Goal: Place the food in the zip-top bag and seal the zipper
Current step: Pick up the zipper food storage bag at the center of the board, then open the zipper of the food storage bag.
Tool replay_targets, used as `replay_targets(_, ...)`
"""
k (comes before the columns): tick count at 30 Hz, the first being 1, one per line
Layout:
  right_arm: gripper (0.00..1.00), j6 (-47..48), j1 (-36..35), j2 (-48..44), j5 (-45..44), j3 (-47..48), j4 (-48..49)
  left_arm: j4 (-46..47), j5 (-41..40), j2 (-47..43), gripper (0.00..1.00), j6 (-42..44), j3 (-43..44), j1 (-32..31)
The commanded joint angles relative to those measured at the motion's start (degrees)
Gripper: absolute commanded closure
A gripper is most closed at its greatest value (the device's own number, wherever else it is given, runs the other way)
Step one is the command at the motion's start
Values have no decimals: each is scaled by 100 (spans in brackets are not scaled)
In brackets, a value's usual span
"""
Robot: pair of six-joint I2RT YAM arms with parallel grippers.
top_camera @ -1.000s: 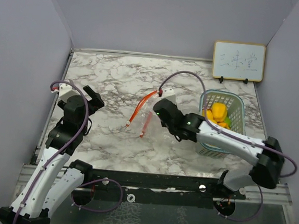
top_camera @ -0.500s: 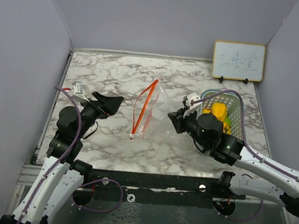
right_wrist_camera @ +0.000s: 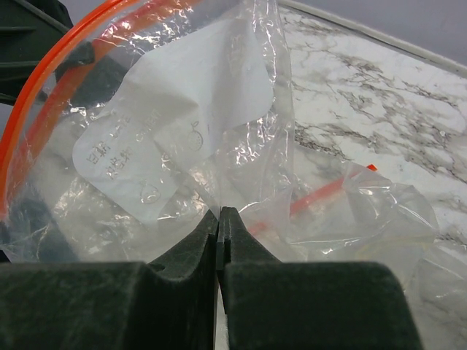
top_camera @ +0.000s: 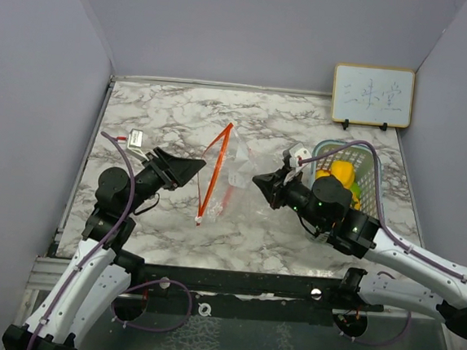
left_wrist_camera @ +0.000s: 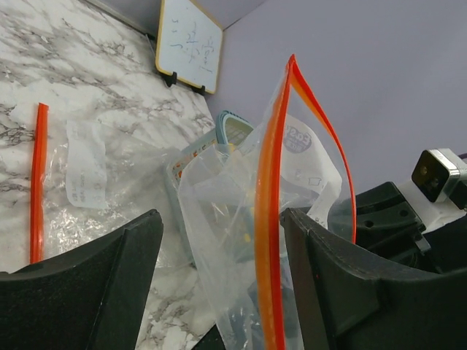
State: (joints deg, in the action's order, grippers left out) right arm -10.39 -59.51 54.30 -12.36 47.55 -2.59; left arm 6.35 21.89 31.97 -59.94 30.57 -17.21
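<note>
Here the right gripper (right_wrist_camera: 220, 213) has its jaws pinched shut on the clear film of the zip-top bag (top_camera: 226, 170), holding it upright over the counter (top_camera: 165, 116), and the left gripper (left_wrist_camera: 222, 240) has jaws spread wide with the orange zipper rim (left_wrist_camera: 268, 219) between them. The food (top_camera: 341, 175) sits in the teal basket (top_camera: 372, 175) just past the right gripper, so the left should catch just one lip and pull gently apart

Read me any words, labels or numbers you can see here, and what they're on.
Whiteboard: faint handwritten characters, not legible.
White label on the zip-top bag: print seen reversed, too blurred to read.
Round stamp on the bag: blurred too.
</note>
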Motion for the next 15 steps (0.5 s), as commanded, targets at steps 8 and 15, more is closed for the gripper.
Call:
replay_targets(8,98,-125,10,248,216,168,438,596,562,199,43,-119,-197,30)
replay_targets(15,98,-218,9,413,97,243,720,618,837,475,67,-5,-330,20)
